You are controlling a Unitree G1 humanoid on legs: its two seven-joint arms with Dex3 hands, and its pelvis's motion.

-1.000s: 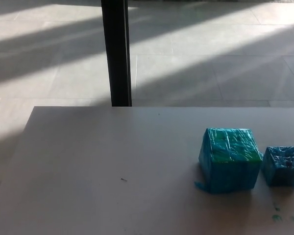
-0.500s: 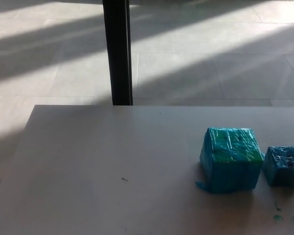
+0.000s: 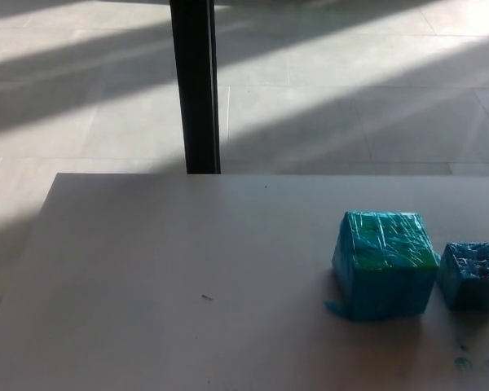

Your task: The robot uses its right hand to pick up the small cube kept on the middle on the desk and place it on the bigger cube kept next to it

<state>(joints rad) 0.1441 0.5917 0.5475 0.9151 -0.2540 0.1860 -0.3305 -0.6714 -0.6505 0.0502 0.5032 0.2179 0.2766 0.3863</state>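
A small blue cube (image 3: 472, 275) sits on the pale desk (image 3: 187, 277) near its right side. Directly to its left, a narrow gap apart, stands a bigger cube (image 3: 384, 263) wrapped in blue and green tape, with a loose scrap of tape at its lower left corner. Both cubes rest flat on the desk. Only a dark tip of my right hand shows in the head view, at the right edge.
A dark vertical post (image 3: 196, 85) rises behind the desk's far edge, with tiled floor (image 3: 350, 90) beyond it. A few blue-green flecks (image 3: 464, 362) lie on the desk in front of the small cube. A tiny dark speck (image 3: 206, 297) marks the desk's middle.
The whole picture has shifted very slightly, so the camera moved. The two cubes stand where they were.
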